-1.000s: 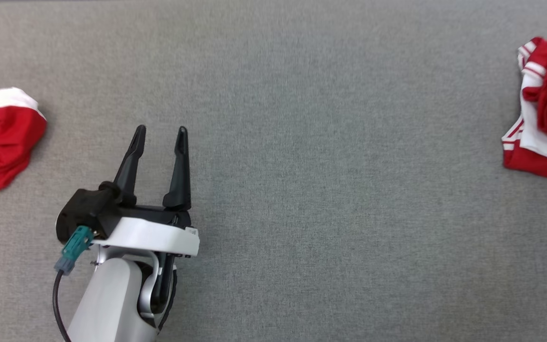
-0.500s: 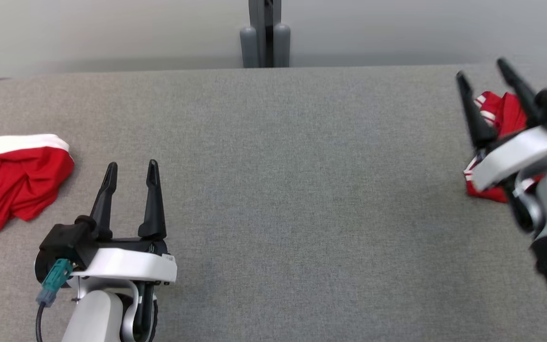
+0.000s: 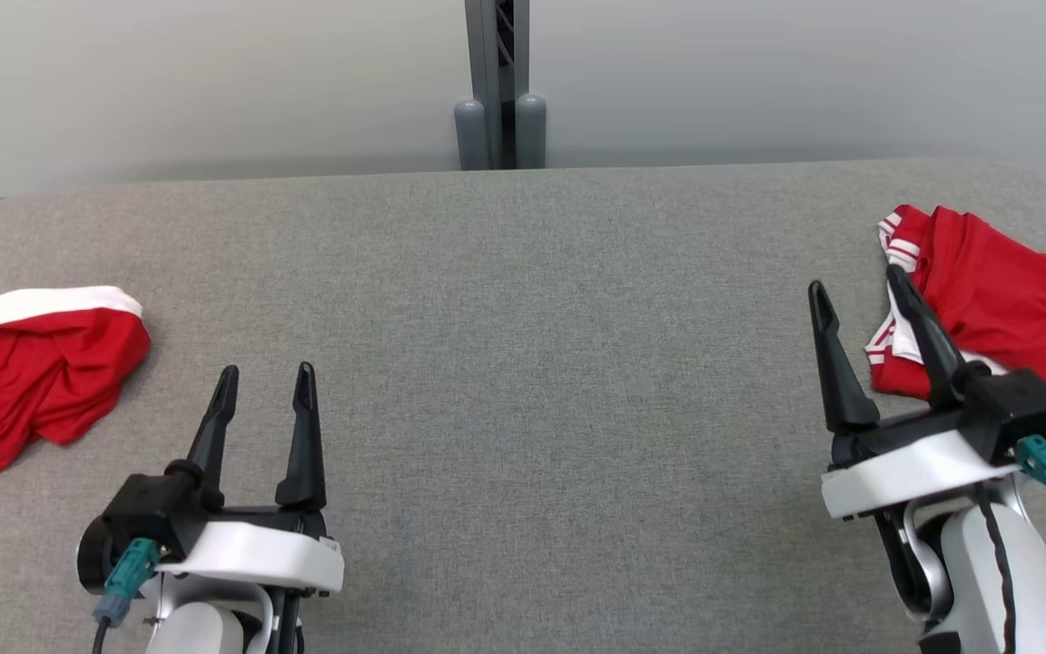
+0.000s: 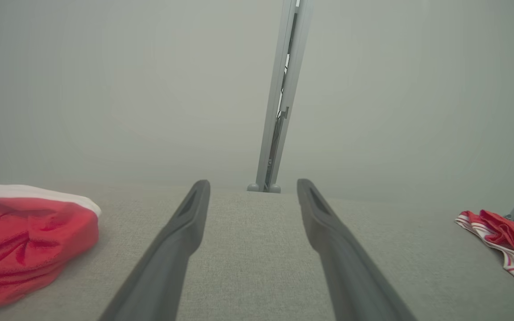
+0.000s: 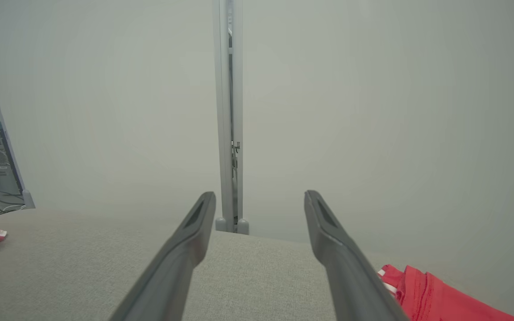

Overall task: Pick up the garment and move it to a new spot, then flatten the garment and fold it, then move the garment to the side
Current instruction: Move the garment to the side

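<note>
Your grey worktop (image 3: 523,363) carries two pieces. The crumpled red garment (image 3: 24,372) lies at its left edge, near your left tool (image 3: 267,369). A striped red garment (image 3: 1004,309) lies at the right, near your right tool (image 3: 854,278). Both tools stand open and empty. You look to be drawing your tools back, so the next move is to keep backing away from the cloth.

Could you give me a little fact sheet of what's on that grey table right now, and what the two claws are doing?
surface: grey cloth-covered table
left garment: red with a white band, crumpled, at the table's left side
right garment: red with white stripes, bunched, at the right side
left gripper: open, holding nothing, apart from the left garment
right gripper: open, holding nothing, close beside the right garment
</note>
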Controlling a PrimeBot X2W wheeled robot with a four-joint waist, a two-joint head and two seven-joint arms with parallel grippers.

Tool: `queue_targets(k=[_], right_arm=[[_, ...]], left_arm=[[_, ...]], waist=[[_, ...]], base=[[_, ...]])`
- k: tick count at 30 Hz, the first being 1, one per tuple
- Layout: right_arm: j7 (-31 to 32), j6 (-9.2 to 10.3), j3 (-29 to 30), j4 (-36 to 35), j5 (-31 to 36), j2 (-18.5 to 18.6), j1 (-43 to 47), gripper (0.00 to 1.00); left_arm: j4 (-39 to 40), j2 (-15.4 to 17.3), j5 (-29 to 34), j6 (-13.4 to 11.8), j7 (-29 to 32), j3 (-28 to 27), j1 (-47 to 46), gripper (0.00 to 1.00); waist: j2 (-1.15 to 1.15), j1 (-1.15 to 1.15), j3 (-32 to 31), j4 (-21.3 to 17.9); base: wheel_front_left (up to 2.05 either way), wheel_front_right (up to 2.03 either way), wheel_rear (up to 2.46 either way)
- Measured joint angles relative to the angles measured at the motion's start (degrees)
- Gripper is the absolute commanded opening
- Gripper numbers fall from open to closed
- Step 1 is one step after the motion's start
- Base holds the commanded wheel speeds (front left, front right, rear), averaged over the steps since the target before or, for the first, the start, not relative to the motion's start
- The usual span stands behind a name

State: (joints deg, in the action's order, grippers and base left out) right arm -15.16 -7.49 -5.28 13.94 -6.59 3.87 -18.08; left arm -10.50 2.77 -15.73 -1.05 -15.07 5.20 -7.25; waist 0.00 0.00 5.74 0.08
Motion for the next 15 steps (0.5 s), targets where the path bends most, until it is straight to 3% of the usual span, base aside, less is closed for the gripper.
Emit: queue_targets(k=[15], right_arm=[[0.01, 0.0, 1.75, 1.66, -2.97, -1.07, 6.87, 1.0]], left_arm=[[-1.54, 0.02, -0.52, -0.56, 0.0, 2.43, 2.43, 1.0]], waist=[[0.0, 0.0, -2.24, -0.38]], base=[[0.0, 0.0, 0.0]])
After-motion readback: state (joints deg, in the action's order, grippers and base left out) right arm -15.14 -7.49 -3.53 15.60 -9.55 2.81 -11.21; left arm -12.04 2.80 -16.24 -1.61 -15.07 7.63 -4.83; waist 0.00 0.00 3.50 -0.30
